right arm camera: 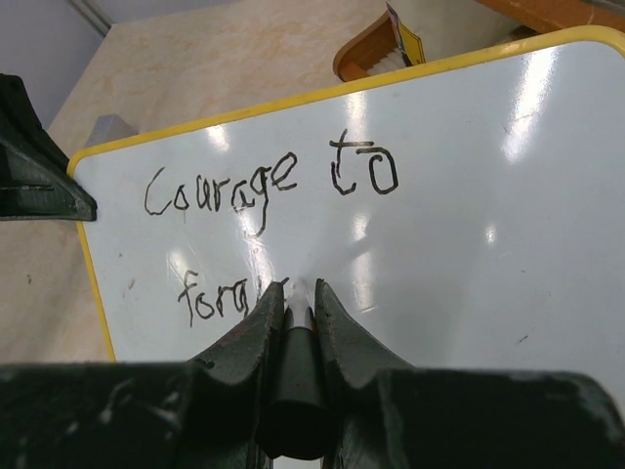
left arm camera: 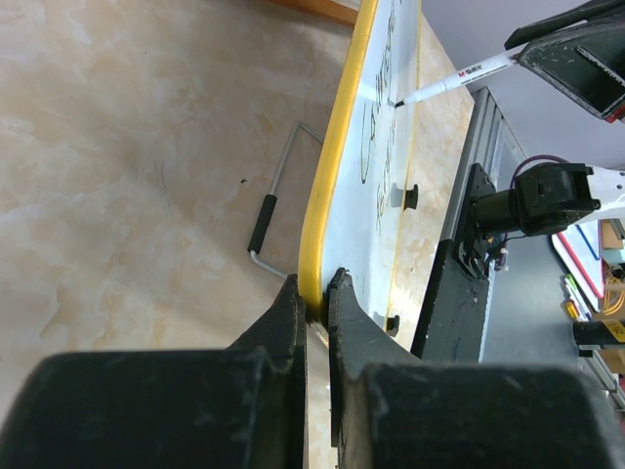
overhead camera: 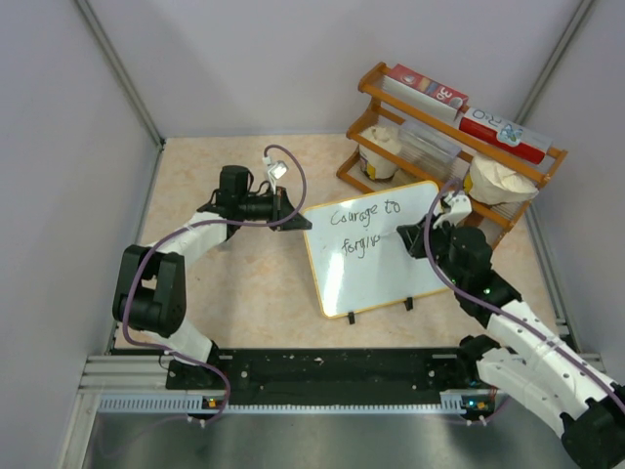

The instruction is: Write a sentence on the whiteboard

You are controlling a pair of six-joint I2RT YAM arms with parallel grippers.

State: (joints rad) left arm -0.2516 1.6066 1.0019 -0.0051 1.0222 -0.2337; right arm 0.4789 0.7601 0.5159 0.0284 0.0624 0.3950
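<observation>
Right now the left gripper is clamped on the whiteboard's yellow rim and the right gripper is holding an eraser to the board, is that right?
One thing is off: the right gripper holds a marker, not an eraser, as the left wrist view shows, with the tip at the board. The left gripper is indeed clamped on the yellow rim of the whiteboard.

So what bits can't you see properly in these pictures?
- Right wrist view: the second line of the sentence, past "forg", is hidden behind the right tool and its marker.
- Top view: that line's ending is too small to read; the red boxes have blurred labels.
- Left wrist view: the whiteboard is seen edge-on, so its writing is unreadable.
</observation>
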